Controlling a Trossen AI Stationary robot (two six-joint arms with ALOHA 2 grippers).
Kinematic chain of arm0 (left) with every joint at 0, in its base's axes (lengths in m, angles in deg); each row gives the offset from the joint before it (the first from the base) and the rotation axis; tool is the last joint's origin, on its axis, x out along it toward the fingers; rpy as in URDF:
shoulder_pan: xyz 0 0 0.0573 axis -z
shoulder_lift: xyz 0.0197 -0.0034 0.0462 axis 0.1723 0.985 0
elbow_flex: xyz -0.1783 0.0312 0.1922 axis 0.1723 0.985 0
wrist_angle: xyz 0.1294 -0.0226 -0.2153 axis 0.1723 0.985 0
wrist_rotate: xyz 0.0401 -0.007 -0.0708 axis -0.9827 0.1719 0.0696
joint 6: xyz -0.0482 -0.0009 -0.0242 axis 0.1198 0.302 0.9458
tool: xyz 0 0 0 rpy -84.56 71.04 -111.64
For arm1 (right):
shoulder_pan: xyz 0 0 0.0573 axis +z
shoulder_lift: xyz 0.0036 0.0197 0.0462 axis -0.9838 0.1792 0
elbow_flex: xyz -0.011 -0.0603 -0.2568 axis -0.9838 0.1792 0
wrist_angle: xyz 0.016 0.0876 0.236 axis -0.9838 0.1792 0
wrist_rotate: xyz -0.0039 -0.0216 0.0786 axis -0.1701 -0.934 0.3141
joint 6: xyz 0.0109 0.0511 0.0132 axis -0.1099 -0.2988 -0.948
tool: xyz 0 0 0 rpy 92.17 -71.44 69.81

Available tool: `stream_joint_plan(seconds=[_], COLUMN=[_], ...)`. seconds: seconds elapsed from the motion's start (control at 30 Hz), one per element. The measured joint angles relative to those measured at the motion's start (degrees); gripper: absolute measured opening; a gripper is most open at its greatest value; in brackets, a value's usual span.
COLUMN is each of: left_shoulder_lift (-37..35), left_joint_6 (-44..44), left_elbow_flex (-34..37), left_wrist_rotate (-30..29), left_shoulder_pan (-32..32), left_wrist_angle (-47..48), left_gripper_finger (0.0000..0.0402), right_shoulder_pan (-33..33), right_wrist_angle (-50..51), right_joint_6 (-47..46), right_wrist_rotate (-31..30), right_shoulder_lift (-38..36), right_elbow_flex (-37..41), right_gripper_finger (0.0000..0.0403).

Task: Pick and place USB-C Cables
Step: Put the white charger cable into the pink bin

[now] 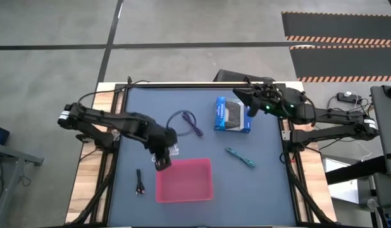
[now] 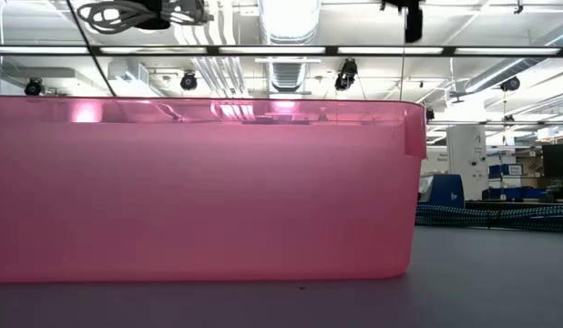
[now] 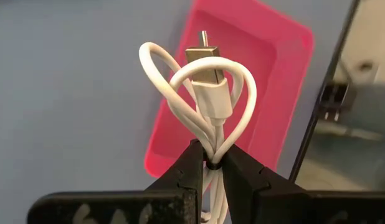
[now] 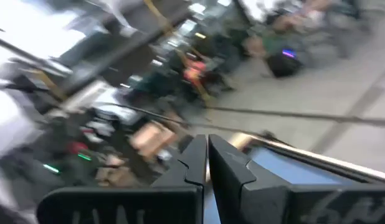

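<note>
My left gripper (image 1: pixel 164 159) hovers at the pink tray's (image 1: pixel 184 180) far-left corner, shut on the white USB-C cable (image 3: pixel 208 93). The cable is bundled, with its loops and metal plug standing out past the fingers. The purple cable (image 1: pixel 189 121) lies on the table mid-far, the teal one (image 1: pixel 241 157) to the right of the tray, and the black one (image 1: pixel 140 182) to its left. My right gripper (image 4: pixel 207 158) is shut on nothing and raised near the far edge, beside the blue-and-black box (image 1: pixel 232 115). My left gripper pinches the white cable's bundled strands at their tied middle (image 3: pixel 212 163) between its two fingers, holding several strands together. The loops (image 3: pixel 239 87) and the plug (image 3: pixel 205 59) stick out beyond the fingertips. The cable is lifted clear of the table, over the tray's corner.
The blue-and-black box lies on the far right part of the blue mat. The pink tray (image 2: pixel 199 182) sits near the table's near edge and fills the low view; the teal cable (image 2: pixel 500 214) shows to its right. Wooden table borders flank the mat.
</note>
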State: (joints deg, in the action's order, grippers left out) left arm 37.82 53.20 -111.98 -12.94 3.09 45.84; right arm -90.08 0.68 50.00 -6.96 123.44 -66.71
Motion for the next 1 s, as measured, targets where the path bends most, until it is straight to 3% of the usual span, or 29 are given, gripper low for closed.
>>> stream_joint_plan(seconds=[0.13,0.37,0.83,1.0], left_shoulder_lift=[3.75,10.03,20.94,25.56], left_joint_6=[-4.43,-8.81,-8.62,-5.73], left_elbow_flex=[-0.78,-2.03,-10.65,-16.83], left_wrist_rotate=[0.06,0.04,0.02,0.06], left_shoulder_pan=[2.62,4.42,6.94,7.16], left_wrist_angle=[0.05,0.11,1.12,4.63], left_gripper_finger=[0.0022,0.0022,0.0022,0.0022], right_shoulder_pan=[4.50,12.34,25.69,31.27], right_wrist_angle=[-5.56,-6.26,-5.85,-5.75], right_joint_6=[3.24,7.14,11.60,14.13], right_wrist_rotate=[0.02,-0.46,-0.45,-0.45], right_shoulder_lift=[-0.68,-1.86,-8.16,-9.50], right_elbow_flex=[0.00,0.02,0.04,0.04], right_gripper_finger=[0.0009,0.0009,0.0009,0.0009])
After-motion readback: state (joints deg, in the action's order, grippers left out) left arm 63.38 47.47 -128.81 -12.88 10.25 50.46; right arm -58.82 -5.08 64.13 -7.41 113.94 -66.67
